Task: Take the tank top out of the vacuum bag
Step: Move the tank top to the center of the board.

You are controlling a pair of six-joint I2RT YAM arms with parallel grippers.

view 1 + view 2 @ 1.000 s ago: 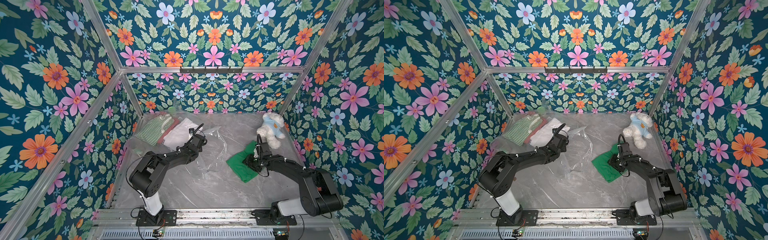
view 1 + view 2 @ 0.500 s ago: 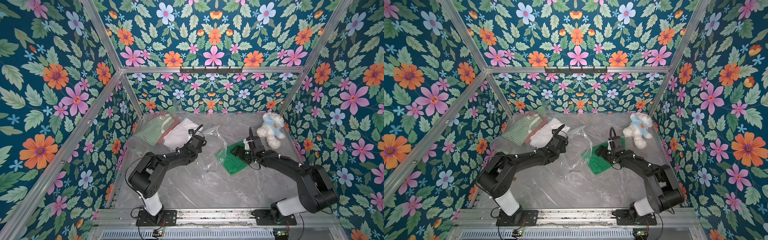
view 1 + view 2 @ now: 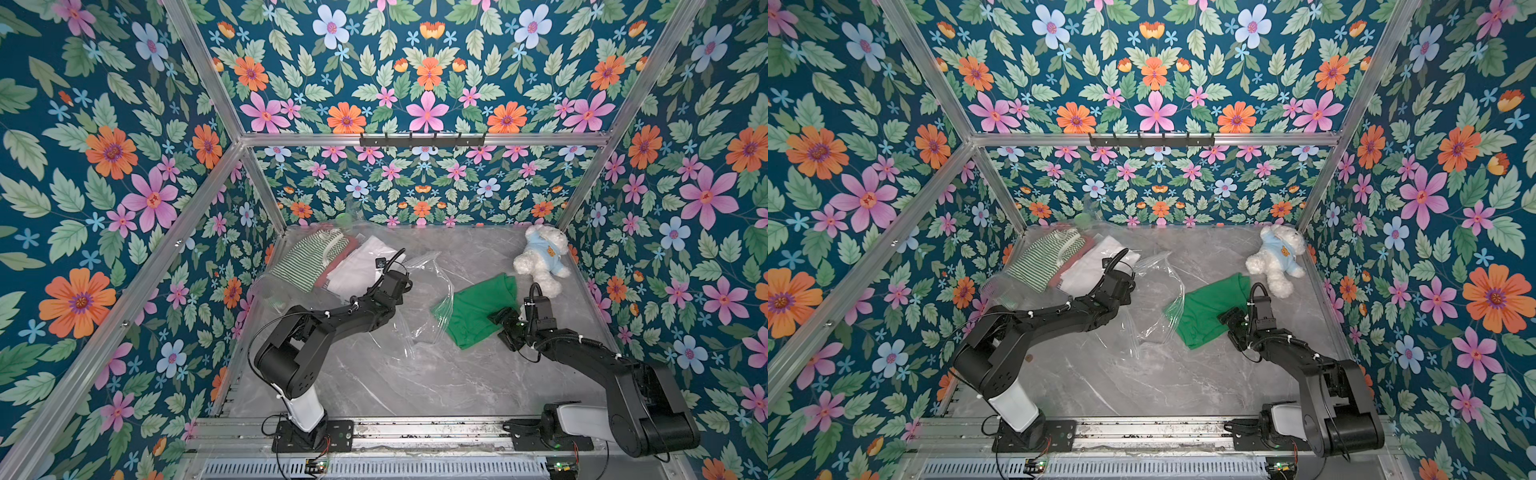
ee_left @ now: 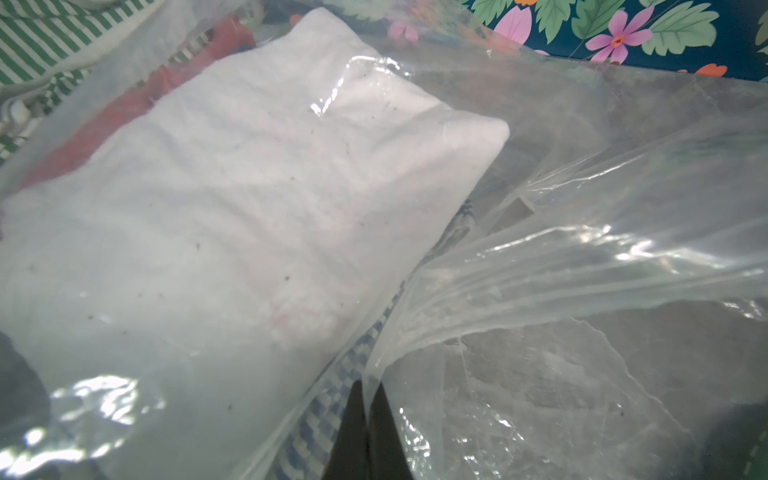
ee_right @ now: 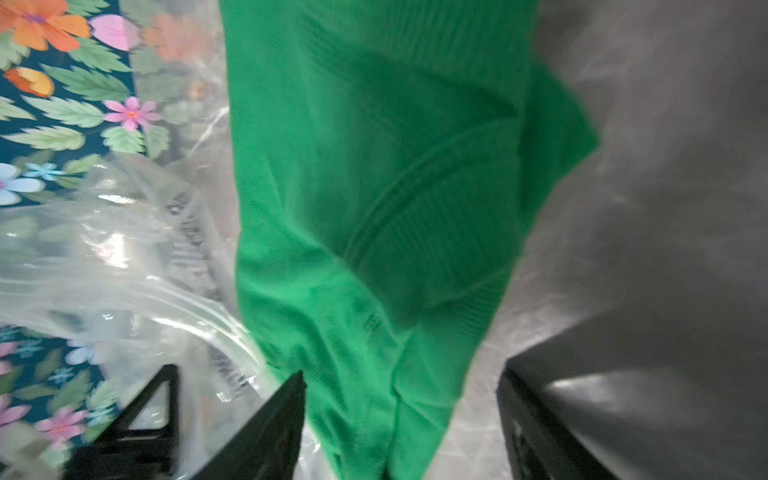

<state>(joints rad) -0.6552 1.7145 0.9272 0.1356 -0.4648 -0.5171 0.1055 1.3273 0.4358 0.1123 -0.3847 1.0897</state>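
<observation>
The green tank top [image 3: 478, 311] [image 3: 1208, 309] lies crumpled on the grey table, its left corner under the loose mouth of the vacuum bag [image 3: 424, 291] [image 3: 1154, 291]. My right gripper [image 3: 503, 322] [image 3: 1229, 320] sits at the cloth's right edge and is open. In the right wrist view the tank top [image 5: 374, 187] runs between the spread jaws of the right gripper [image 5: 401, 374] and does not fill the gap. My left gripper [image 3: 401, 278] [image 4: 368, 382] is shut on a fold of the vacuum bag [image 4: 582, 249].
Under the bag's film at the back left lie folded clothes: a green-striped one [image 3: 307, 262], a red one and a white one [image 3: 361, 266] [image 4: 249, 187]. A white teddy bear [image 3: 540, 259] sits at the back right corner. Floral walls close in three sides.
The right gripper pushed left toward the bag with the tank top, then drew back toward the front with its jaws wider apart. The tank top lies slightly further left. The left arm held still.
</observation>
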